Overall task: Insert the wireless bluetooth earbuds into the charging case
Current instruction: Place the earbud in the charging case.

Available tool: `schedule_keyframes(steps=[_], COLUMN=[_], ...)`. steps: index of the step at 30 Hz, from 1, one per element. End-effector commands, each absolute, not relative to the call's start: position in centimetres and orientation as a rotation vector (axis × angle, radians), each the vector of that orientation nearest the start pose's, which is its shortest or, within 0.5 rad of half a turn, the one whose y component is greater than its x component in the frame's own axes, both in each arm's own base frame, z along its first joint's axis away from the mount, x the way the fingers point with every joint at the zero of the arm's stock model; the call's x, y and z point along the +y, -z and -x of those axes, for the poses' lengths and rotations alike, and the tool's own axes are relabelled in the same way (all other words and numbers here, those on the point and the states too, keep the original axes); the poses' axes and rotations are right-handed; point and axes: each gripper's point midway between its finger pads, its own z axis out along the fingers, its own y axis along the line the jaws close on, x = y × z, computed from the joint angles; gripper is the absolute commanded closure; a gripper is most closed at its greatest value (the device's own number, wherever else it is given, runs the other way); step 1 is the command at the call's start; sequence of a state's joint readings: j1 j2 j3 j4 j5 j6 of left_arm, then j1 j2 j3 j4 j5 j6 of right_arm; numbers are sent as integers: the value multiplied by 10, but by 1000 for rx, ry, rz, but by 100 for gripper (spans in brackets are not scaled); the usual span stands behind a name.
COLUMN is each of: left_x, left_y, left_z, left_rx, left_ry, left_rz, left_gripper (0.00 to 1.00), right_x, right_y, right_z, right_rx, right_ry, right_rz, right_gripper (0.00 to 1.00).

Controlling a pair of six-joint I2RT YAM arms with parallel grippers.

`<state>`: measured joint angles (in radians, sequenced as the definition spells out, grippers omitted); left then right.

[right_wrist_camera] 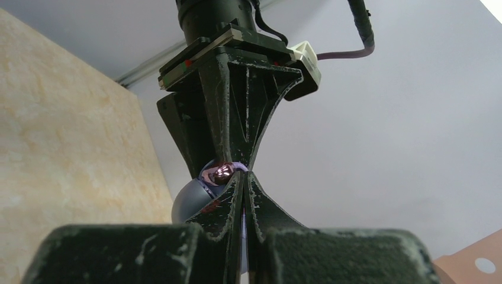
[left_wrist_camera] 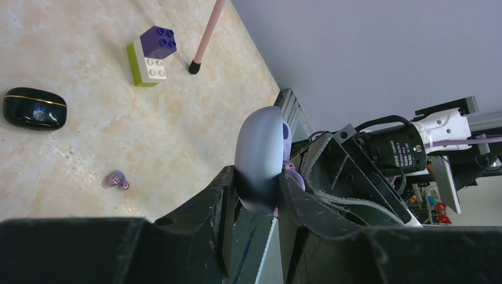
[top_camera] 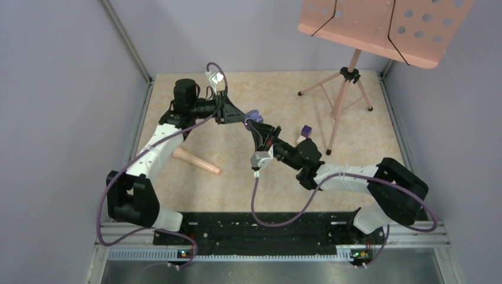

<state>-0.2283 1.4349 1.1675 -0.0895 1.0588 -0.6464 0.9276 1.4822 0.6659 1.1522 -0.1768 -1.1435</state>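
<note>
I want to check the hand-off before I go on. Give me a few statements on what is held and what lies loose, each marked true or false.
1. The left fingers clamp the pale purple case. True.
2. The right fingers hold the black case. False: it lies on the table, touched by nothing.
3. A purple earbud lies loose on the table. True.
4. The purple-topped block sits on the black case. False: it stands apart on the table.
5. The right fingers are wide open. False: they are shut, tips at a shiny earbud by the pale purple case.
</note>
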Motion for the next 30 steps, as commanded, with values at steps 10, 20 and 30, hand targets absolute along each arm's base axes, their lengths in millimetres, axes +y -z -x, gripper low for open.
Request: schedule_keyframes(steps=[10,20,30], left_x=[-239,-237,-235], left_y=[-310,-295,-282], left_z=[-303,-309,-310], left_rx=[1936,1989,2025], left_ry=[1578,1530,1498], left_rz=[-426,-398,-389], left_gripper=[100,100,100], right_x=[358,359,360], right_y=[-292,-307,-314], right_z=[-274,-267,-252], right_rx=[525,610,675], right_ry=[81,-64,-202], right_rz=[1166,1155,1199], right_gripper=[100,100,96])
